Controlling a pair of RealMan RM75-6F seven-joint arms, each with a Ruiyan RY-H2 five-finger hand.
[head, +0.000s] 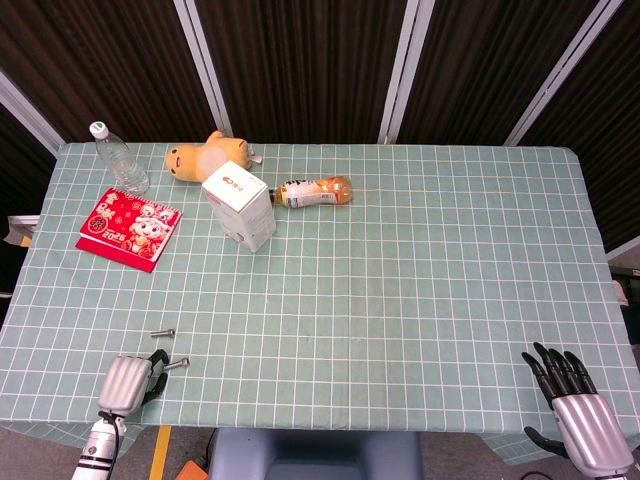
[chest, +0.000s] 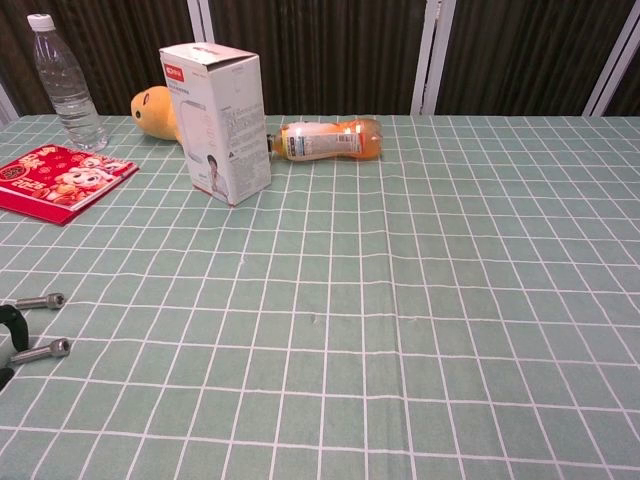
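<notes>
Two small metal bolts lie near the table's front left corner: the near bolt (head: 177, 363) (chest: 40, 350) and the far bolt (head: 163, 333) (chest: 40, 301). My left hand (head: 126, 384) sits at the front edge just left of the near bolt. Its dark fingers (chest: 9, 319) curl toward that bolt's left end, with a gap still showing between finger and thumb. Whether they touch the bolt is unclear. My right hand (head: 574, 405) hovers at the front right corner with fingers spread, holding nothing. It is out of the chest view.
At the back left stand a clear water bottle (head: 120, 160) and an upright white box (head: 240, 208). A yellow plush toy (head: 205, 157), an orange drink bottle (head: 315, 191) on its side and a red booklet (head: 130, 228) lie nearby. A green checked cloth (head: 420, 290) covers the table.
</notes>
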